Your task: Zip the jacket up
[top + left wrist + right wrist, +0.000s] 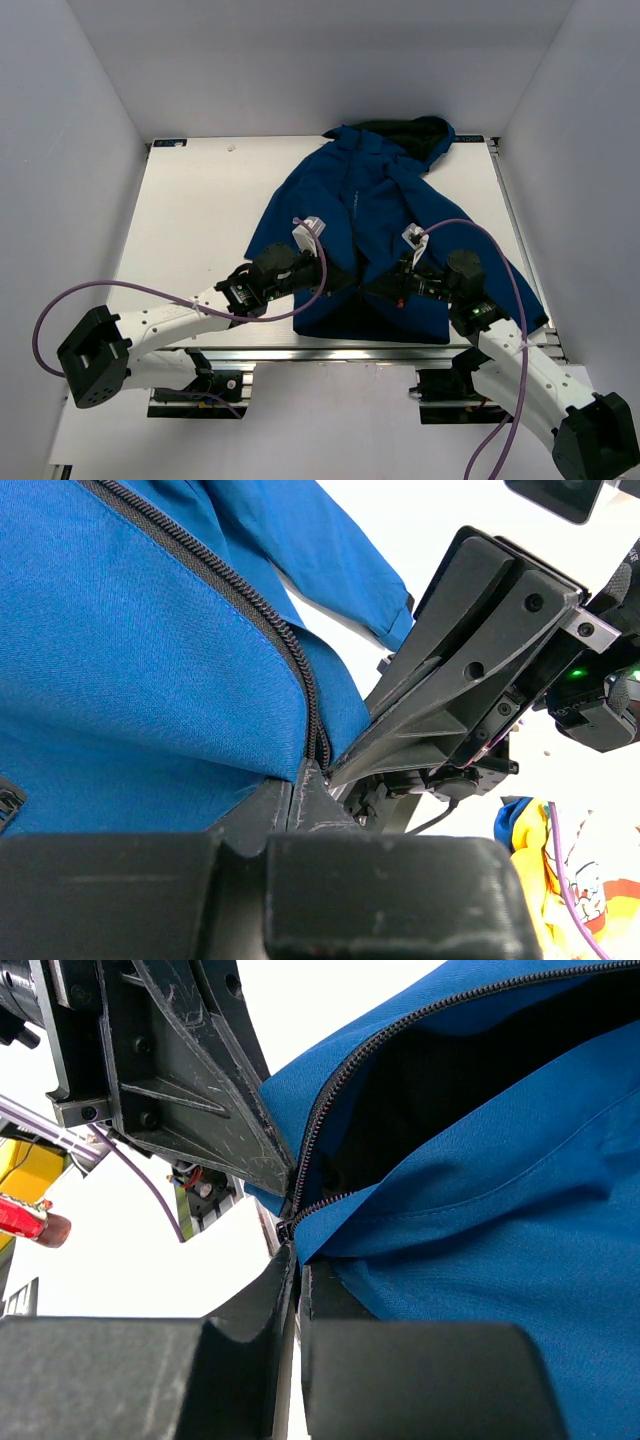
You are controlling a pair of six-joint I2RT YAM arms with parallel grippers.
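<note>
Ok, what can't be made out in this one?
1. The zipper slider: in the top view the left claw and right claw cover the jacket hem, and in the wrist views closed fingertips hide it.
2. Whether each claw pinches zipper hardware or only cloth: hidden between its fingers.
3. The yellow printed thing, left wrist view: cut off by the edge, unidentifiable.

We reach both arms inward, well above the table. Our left gripper (346, 279) and right gripper (388, 284) each pinch the jacket (375, 190) between closed fingers, tips facing, nearly touching.
</note>
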